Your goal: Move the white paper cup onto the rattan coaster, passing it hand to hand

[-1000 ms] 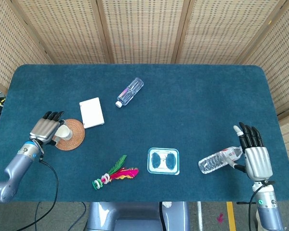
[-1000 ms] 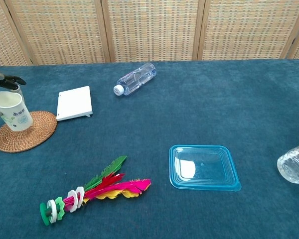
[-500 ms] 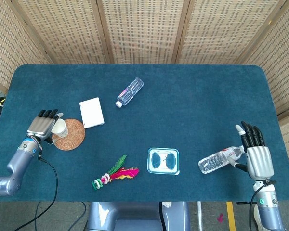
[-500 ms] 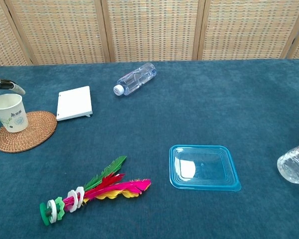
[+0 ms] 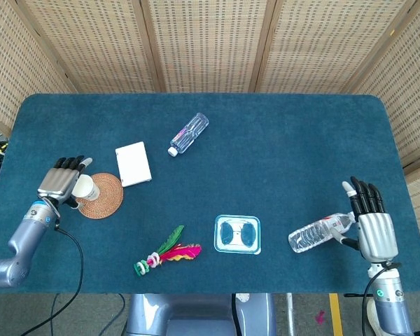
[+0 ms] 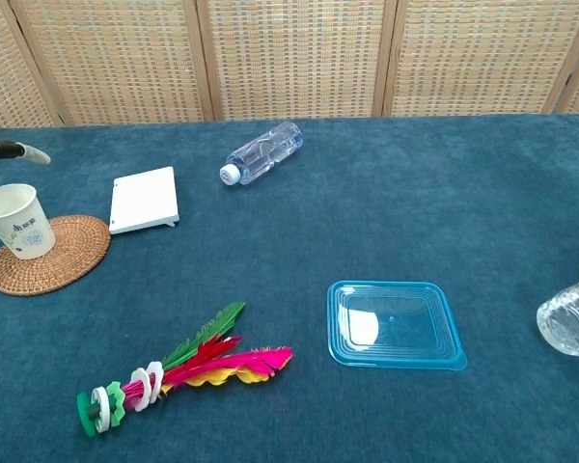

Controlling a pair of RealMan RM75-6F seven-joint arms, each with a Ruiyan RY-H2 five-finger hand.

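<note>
I see the white paper cup (image 6: 15,221) standing upright on the left part of the rattan coaster (image 6: 53,255), with its open mouth up. In the head view the cup (image 5: 85,187) covers the left edge of the coaster (image 5: 102,196).

My left hand (image 5: 59,183) is just beside the cup, on its left side. Its fingers (image 5: 68,164) are stretched out, pointing away from me, and they hold nothing. From the head view I cannot tell if the side of the hand touches the cup wall or only stands very near. In the chest view one fingertip (image 6: 14,150) shows at the left border, above the cup and apart from it, and the thumb tip lower down.

My right hand (image 5: 373,225) is at the right near corner of the worktop (image 5: 280,154), well apart from the cup. Its fingers are straight and spread and it grips nothing. A clear plastic bottle (image 5: 319,233) lies on its side just beside this hand; the cap end is close to the thumb, but I cannot tell if they touch.

A white box (image 5: 133,164) lies just right of the coaster. A second clear bottle (image 5: 189,133) lies on its side further back. A blue plastic lid (image 6: 395,325) lies flat near the front, and a feather shuttlecock (image 6: 179,370) lies to its left.
</note>
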